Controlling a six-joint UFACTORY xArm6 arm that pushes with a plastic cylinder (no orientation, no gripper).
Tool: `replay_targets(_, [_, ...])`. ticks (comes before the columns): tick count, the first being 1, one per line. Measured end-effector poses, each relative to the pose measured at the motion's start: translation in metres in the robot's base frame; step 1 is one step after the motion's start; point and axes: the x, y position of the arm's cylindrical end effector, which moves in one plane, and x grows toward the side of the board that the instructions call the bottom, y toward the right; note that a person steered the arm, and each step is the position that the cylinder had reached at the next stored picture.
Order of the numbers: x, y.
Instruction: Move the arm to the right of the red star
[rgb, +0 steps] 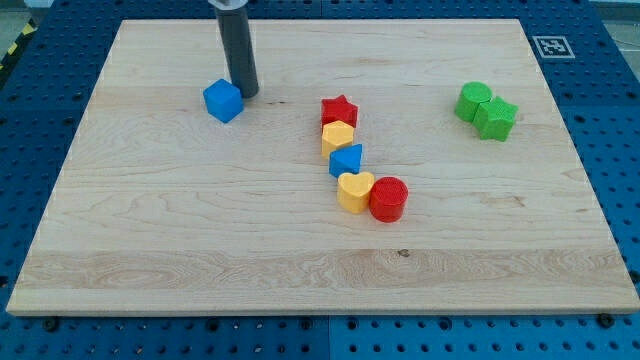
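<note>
The red star (339, 110) lies near the board's middle, at the top of a short line of touching blocks. My tip (246, 93) rests on the board well to the view's left of the star, just right of and behind a blue cube (223, 100), close to or touching it. Below the star in the line come a yellow pentagon-like block (338, 136), a blue block (346, 160), a yellow heart (355, 191) and a red cylinder (388, 198).
Two green blocks (486, 110) sit together at the view's upper right. The wooden board (150, 250) lies on a blue perforated table. A fiducial marker (551, 45) is off the board's top right corner.
</note>
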Motion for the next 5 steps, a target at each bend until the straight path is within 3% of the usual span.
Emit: replay_targets(5, [0.013,0.157])
